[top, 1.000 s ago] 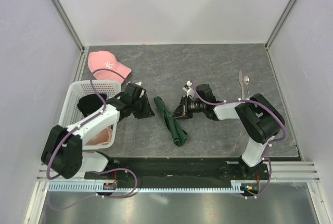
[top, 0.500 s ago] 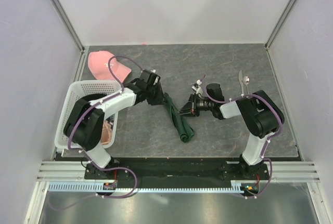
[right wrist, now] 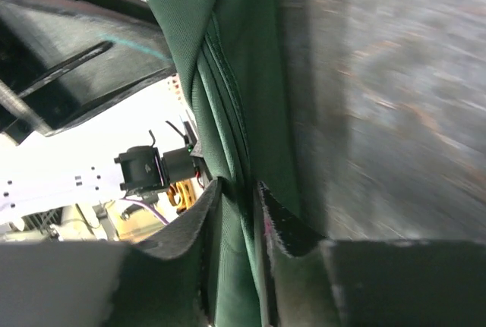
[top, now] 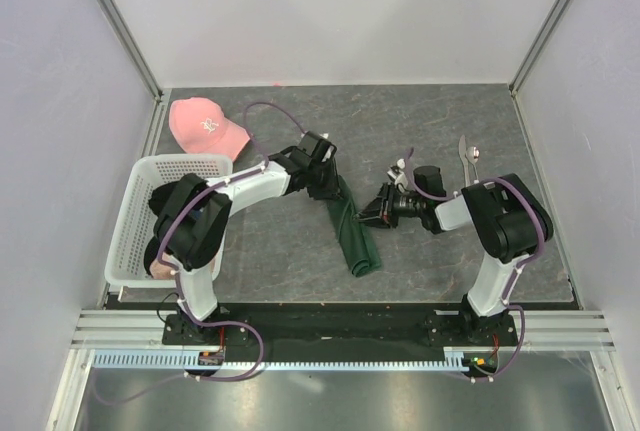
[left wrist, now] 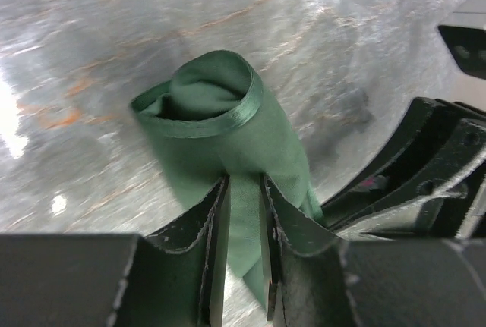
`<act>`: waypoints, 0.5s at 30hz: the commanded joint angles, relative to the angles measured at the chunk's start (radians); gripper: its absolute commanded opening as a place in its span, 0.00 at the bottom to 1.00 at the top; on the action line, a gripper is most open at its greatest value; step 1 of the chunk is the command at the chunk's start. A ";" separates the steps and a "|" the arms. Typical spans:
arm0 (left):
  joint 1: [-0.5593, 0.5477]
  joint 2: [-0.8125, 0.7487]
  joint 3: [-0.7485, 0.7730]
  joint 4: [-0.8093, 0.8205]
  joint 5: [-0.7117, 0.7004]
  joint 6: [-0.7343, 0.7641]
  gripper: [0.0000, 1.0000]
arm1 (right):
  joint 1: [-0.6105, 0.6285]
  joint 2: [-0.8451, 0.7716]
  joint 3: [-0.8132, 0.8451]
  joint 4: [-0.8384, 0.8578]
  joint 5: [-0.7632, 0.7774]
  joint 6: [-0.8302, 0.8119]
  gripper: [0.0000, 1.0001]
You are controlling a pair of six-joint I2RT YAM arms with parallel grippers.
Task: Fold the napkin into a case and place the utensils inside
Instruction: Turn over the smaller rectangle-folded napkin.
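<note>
The napkin (top: 352,236) lies as a narrow dark green folded strip on the grey table, running from upper left to lower right. My left gripper (top: 328,179) is at its far end, shut on a bunch of the cloth (left wrist: 220,114), which fills the gap between its jaws (left wrist: 243,190). My right gripper (top: 372,215) is at the strip's right edge. Its jaws (right wrist: 239,190) stand a little apart with folds of the napkin (right wrist: 243,54) loose between them. The utensils (top: 468,158), two shiny silver pieces, lie together on the table to the far right.
A pink cap (top: 205,123) lies at the back left. A white basket (top: 135,211) holding a black garment (top: 165,196) stands at the left edge. The two grippers face each other closely across the napkin.
My left gripper has swung right and farther out, carrying the napkin's far end; the strip has shifted right. My right gripper has drawn back to the right and its jaws have parted.
</note>
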 commanded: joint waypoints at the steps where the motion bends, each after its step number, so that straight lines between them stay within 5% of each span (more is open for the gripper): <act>1: -0.042 0.060 0.093 0.034 0.023 -0.014 0.28 | -0.047 -0.046 -0.044 0.028 -0.021 -0.033 0.37; 4: -0.056 0.100 0.140 0.032 0.037 -0.018 0.28 | -0.092 -0.095 -0.037 -0.078 0.008 -0.103 0.45; 6: -0.062 0.144 0.177 0.032 0.050 -0.021 0.28 | -0.118 -0.165 0.041 -0.382 0.082 -0.243 0.48; 9: -0.065 0.166 0.220 0.017 0.050 -0.012 0.28 | -0.112 -0.305 0.169 -0.825 0.405 -0.491 0.60; 15: -0.067 0.077 0.176 0.003 0.018 0.012 0.29 | 0.011 -0.445 0.198 -1.014 0.469 -0.502 0.64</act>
